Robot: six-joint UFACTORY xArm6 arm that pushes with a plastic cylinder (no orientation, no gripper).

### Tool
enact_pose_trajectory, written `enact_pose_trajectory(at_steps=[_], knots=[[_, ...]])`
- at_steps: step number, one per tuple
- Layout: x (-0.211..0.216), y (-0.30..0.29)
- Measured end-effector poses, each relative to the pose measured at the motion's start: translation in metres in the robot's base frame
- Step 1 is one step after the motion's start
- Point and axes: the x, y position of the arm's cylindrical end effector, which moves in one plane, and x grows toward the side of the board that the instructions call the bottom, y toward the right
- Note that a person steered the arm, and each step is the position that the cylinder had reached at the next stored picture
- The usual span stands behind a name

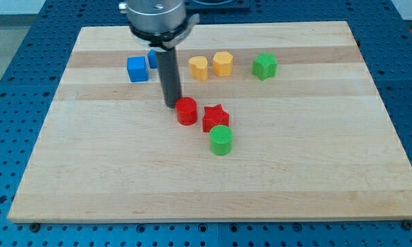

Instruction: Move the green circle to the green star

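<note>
Resting on the board [89, 178], my tip [172, 104] (a plain rod, holding nothing) sits just left of the red circle [187, 110], apart from the green circle [221, 140].

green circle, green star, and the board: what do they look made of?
Green circle: likely 3D-printed plastic, matte; its top shows fine ridged lines. Green star: same matte green, probably plastic too, though its texture is too small to tell. Board: light wood, smooth satin finish, with visible grain and glued strips of varying tone.
</note>
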Motion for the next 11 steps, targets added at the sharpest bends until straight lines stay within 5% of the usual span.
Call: enact_pose_trajectory(at_steps=[3,5,7,11], knots=[[-0.008,-0.031],[0.072,-0.038],[0.092,-0.038],[0.094,0.087]])
